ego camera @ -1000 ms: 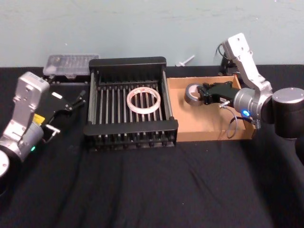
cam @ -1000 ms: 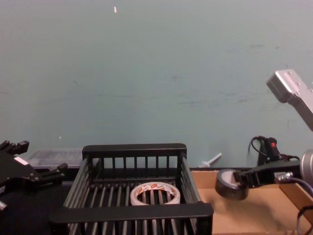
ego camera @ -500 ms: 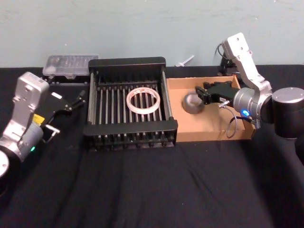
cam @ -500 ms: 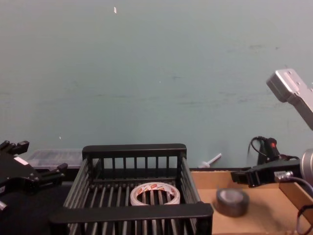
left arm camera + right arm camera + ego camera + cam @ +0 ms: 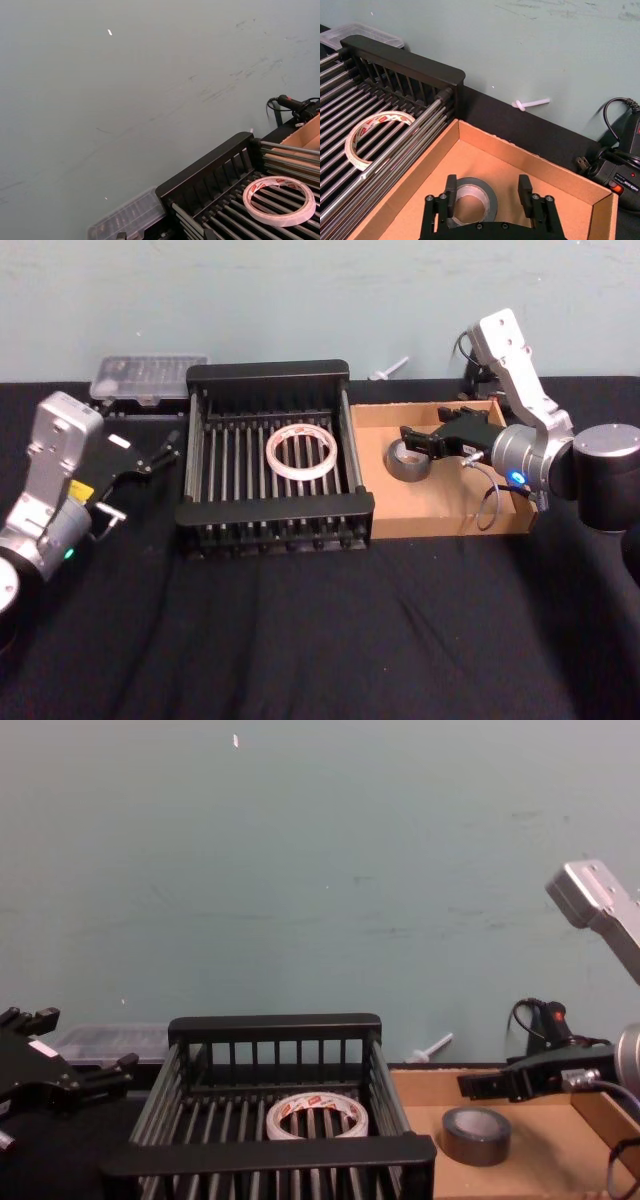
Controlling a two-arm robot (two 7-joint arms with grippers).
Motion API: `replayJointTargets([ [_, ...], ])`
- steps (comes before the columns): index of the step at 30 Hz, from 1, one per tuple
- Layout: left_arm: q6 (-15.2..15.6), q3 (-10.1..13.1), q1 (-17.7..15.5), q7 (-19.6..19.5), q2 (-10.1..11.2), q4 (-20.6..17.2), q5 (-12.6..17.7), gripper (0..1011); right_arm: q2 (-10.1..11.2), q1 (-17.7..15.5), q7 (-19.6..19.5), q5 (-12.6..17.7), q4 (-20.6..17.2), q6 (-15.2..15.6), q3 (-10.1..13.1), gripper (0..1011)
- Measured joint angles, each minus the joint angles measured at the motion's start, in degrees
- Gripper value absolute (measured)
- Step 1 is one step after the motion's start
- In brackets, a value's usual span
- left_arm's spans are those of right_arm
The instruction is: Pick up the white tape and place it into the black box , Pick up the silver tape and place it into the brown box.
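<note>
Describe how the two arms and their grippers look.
Both arms are silver-grey metal with boxy, light grey wrist blocks. The left gripper is black with slim jaws; its arm carries a yellow-and-black label and a small green light. The right gripper is black too, behind it a black round joint, a blue light and a loose grey cable loop.

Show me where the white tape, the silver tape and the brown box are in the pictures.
white tape (image 5: 301,450): head view, on the ring's near edge.
silver tape (image 5: 476,1137): chest view, on its outer side.
brown box (image 5: 445,521): head view, on the near wall.
</note>
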Motion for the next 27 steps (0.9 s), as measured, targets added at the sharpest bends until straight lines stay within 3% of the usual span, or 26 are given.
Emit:
replayJointTargets([
  [7,0.0,0.0,0.0,0.0,0.0,0.0,0.0,1002,0.0,0.0,0.0,0.0,0.0,0.0,0.0,959],
  [10,0.0,0.0,0.0,0.0,0.0,0.0,0.0,1001,0.0,0.0,0.0,0.1,0.0,0.0,0.0,1002],
  [19,0.0,0.0,0.0,0.0,0.0,0.0,0.0,1001,0.3,-1.0,0.0,0.1,-1.4,-0.3,0.8,1002],
  [25,0.0,0.0,0.0,0.0,0.0,0.0,0.0,1001,1.5,-4.6,-1.7,-0.1,-6.6,-2.2,2.7,1002],
  [27,0.0,0.0,0.0,0.0,0.0,0.0,0.0,1001,2.0,-6.4,-2.7,-0.4,-8.9,-4.5,3.5,1002],
])
